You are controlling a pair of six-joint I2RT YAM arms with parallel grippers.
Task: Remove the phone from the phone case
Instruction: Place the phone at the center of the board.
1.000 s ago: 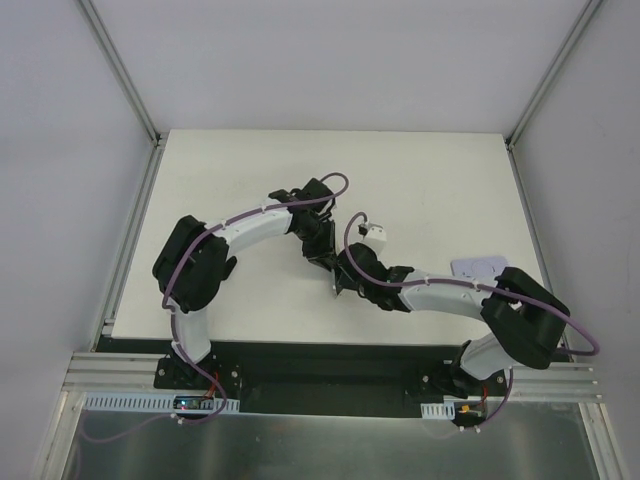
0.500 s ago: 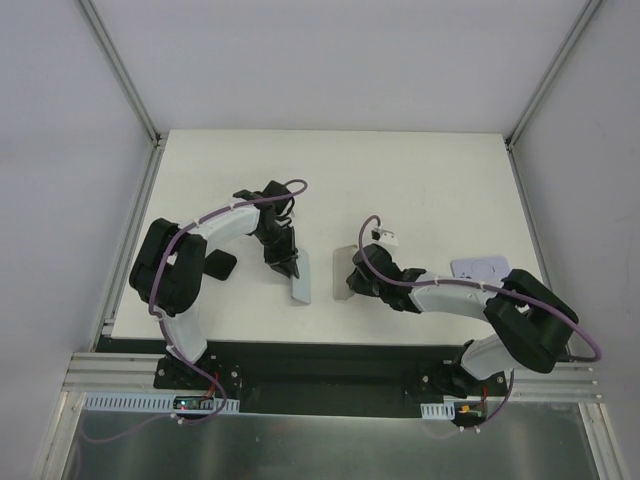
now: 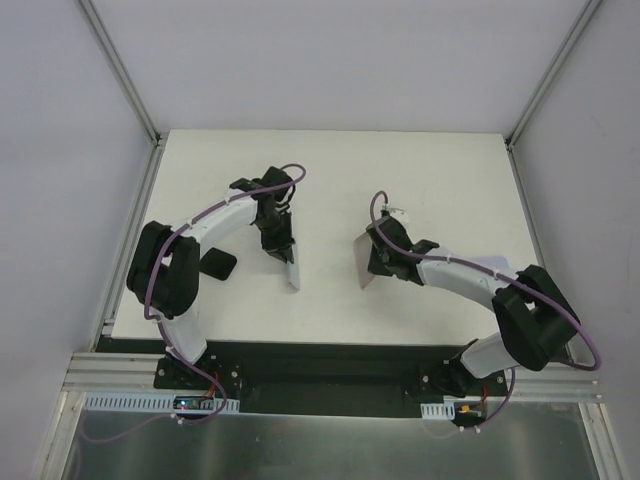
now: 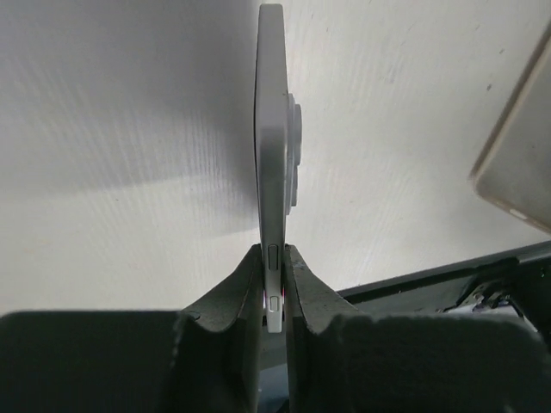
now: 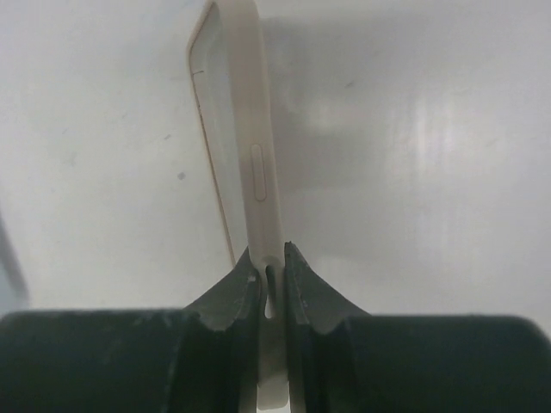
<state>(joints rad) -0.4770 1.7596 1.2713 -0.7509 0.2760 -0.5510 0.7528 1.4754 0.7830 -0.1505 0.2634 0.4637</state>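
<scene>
The phone is out of the case and stands on its edge over the table, left of centre. My left gripper is shut on its end. The left wrist view shows this silver phone edge-on, camera bump to the right, pinched between the fingers. The empty cream phone case is held on edge right of centre, with my right gripper shut on it. In the right wrist view the case rises from the shut jaws with its hollow side to the left. A corner of the case also shows in the left wrist view.
A small black object lies on the white table beside the left arm. Grey walls and metal frame posts close in the table. The black base rail runs along the near edge.
The grippers, close together at the centre a second ago, have pulled apart. The left one carried the phone to the left. The right one carried the empty case to the right.
</scene>
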